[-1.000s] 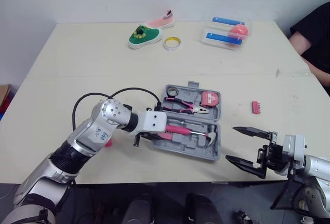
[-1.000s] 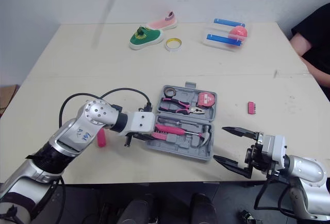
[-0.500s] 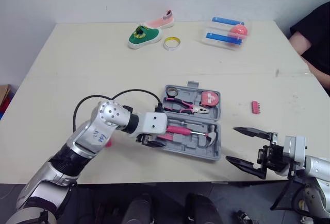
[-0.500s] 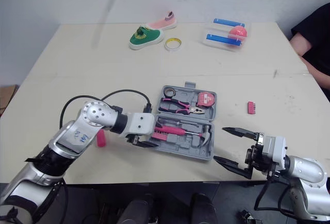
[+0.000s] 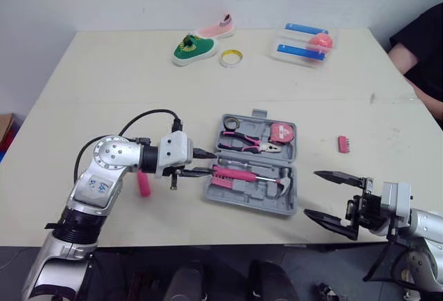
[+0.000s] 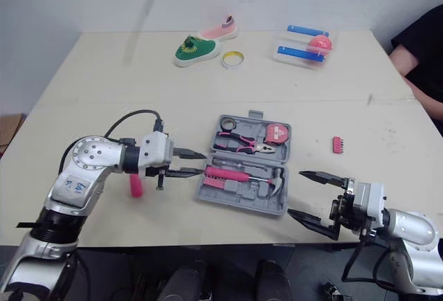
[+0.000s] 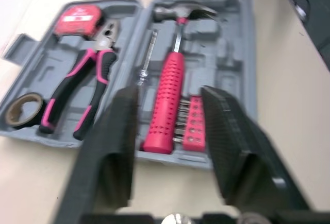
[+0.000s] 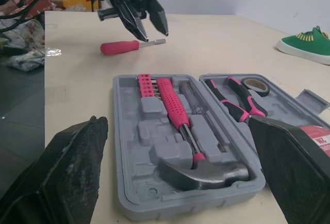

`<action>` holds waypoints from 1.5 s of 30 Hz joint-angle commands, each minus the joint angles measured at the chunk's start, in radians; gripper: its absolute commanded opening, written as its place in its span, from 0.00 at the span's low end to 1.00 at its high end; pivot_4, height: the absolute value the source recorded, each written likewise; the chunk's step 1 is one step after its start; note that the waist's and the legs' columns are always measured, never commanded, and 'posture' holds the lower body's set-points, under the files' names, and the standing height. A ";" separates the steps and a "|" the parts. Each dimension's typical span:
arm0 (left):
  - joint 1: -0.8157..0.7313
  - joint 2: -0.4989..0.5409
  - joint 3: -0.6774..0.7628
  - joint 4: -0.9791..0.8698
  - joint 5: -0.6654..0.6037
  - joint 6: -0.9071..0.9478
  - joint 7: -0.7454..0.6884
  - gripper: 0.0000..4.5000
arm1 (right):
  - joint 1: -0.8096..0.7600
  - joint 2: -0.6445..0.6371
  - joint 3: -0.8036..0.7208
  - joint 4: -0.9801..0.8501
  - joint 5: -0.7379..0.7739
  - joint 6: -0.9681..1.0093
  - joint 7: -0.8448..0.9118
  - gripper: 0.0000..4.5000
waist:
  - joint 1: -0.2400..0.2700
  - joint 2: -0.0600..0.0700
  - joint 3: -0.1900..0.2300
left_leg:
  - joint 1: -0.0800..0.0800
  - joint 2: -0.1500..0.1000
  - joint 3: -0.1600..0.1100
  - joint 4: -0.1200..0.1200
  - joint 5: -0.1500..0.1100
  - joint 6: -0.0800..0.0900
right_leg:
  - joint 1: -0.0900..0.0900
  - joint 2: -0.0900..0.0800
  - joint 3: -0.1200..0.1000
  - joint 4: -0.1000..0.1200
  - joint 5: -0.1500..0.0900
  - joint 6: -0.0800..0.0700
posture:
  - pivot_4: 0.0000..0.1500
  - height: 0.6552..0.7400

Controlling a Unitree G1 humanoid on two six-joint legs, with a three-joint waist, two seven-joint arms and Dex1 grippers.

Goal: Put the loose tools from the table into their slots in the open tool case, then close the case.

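beside the open tool case (image 5: 257, 205), left gripper (image 5: 210, 162) parted, empty; right gripper (image 5: 310, 193) wide.

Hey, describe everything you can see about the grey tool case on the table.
The tool case is grey moulded plastic, lying open and flat on the table near the front edge, both halves face up, with a tab at the far side. Its slots hold a pink-handled hammer, pink bit holder, pliers, red tape measure and a roll of tape; some slots are empty. The open left end effector hovers just beside its left end.
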 commanded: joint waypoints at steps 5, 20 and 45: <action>0.025 -0.029 -0.049 0.053 0.040 -0.020 0.025 0.01 | -0.008 0.004 -0.013 -0.016 0.007 -0.014 -0.004 1.00 | 0.001 0.000 0.000 | 0.000 0.000 0.000 0.000 0.000 0.000 | 0.000 0.000 0.000 0.000 0.000 0.000 | 1.00 1.00; 0.028 0.040 -0.232 0.083 0.206 0.143 0.006 0.01 | -0.006 -0.001 -0.019 -0.037 0.006 -0.004 -0.036 1.00 | -0.001 0.002 -0.002 | 0.001 0.000 0.001 0.000 0.000 0.000 | 0.000 0.000 0.000 0.000 0.000 0.000 | 1.00 1.00; 0.240 0.072 0.406 0.104 -0.172 -0.047 0.101 0.69 | -0.007 -0.094 -0.296 0.312 -0.110 -0.091 -0.230 1.00 | -0.014 0.004 -0.012 | 0.001 0.000 0.000 -0.002 -0.002 -0.001 | 0.001 -0.009 -0.003 -0.003 -0.001 -0.001 | 1.00 1.00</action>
